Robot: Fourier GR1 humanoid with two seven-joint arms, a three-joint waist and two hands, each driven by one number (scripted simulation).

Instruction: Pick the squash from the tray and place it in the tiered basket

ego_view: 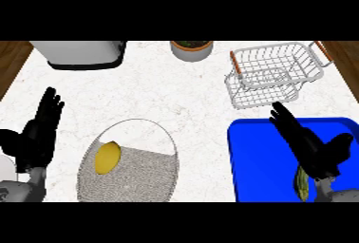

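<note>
White marble counter (161,90) filled your view, with dark wood showing at both upper corners. You had not yet begun the real work, as far as one could judge: the squash (303,184), a green and yellow piece, lay on the blue tray (252,161) near its lower right part, partly hidden under your right forearm, and nothing held it. Your right hand (308,144) was over the tray with its fingers straight and stretched toward the tiered basket (277,73), gripping nothing. Your left hand (38,133) rested at the left edge of the view, fingers straight and pointing up, close together. So the picking, the carrying and the placing all remained to be done. The white wire basket stood just beyond the upper edge of the tray, and I could see nothing inside it. Around you were also a round wire bowl (129,180) with a yellow fruit (107,157) in it, a grey appliance (80,53) at the upper left, and a small plant pot (191,50) at the top. Between tray and basket nothing stood in the way; probably only the basket's raised handle (324,50) and upper rim needed your care.
</note>
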